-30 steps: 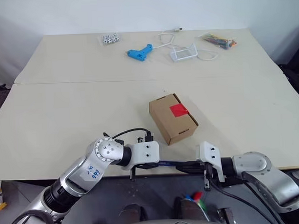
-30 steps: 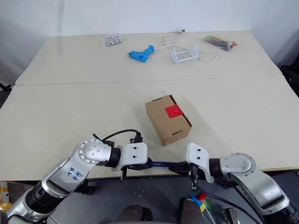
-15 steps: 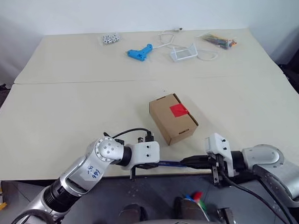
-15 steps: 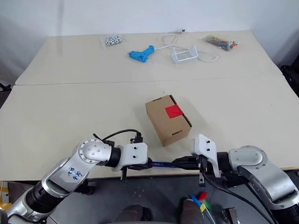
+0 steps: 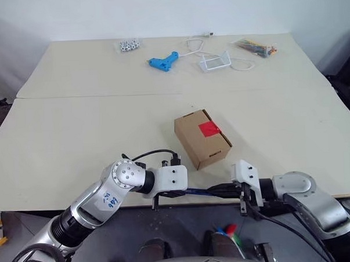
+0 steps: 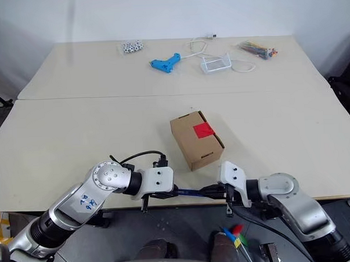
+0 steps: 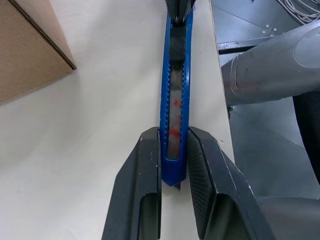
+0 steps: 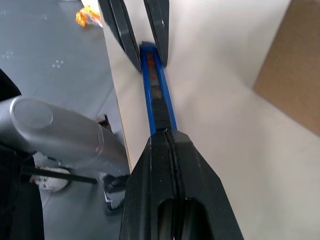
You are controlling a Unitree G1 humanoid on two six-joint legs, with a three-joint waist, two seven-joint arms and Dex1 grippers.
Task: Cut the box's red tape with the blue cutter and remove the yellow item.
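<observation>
cutter (image 7: 174,107): light, stiff, slick; lies along surface (image 5: 76,141) near edge | left claw (image 7: 174,165) grips one end, right claw (image 8: 167,150) clenched on other | you hold its ridged sides | box (image 5: 202,138) mid-surface

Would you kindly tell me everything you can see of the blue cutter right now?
The blue cutter is a slim, dark-blue, plastic-looking stick with toothed inner edges, a black slider and a pale channel flecked with red. It lies level along the table's near edge, in front of the box. The left gripper clamps one end between its black fingers; the right gripper, shut, grips the other end.
</observation>
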